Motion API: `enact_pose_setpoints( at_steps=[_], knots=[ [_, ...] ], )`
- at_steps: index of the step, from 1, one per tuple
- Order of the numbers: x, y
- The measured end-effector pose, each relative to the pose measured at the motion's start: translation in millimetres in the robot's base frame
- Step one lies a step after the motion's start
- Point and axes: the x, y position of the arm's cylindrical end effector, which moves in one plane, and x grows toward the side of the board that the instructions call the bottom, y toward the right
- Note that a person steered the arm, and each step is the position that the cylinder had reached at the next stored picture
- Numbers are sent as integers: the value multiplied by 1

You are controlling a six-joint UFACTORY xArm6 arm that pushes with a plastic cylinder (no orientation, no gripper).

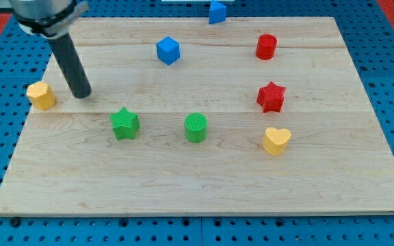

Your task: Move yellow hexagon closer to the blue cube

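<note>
The yellow hexagon sits at the board's left edge, middle height. The blue cube lies near the view's top, left of centre, well to the right of and above the hexagon. My tip rests on the board just right of the yellow hexagon, a small gap between them, and far to the lower left of the blue cube. The dark rod rises from the tip to the view's top left.
A green star and a green cylinder lie mid-board. A red cylinder, a red star and a yellow heart lie on the right. Another blue block sits at the wooden board's top edge.
</note>
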Motion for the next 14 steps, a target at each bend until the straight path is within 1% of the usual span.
enact_pose_setpoints(
  at_steps=[1,2,3,4,5,6,7,8,9,10,12,13,14],
  knots=[
    [48,-30],
    [60,-98],
    [63,-114],
    [34,-110],
    [8,-89],
    [-15,-109],
    [-33,-109],
    [-35,-34],
    [-35,89],
    [-24,95],
    [10,16],
    [50,2],
    [67,35]
  ],
)
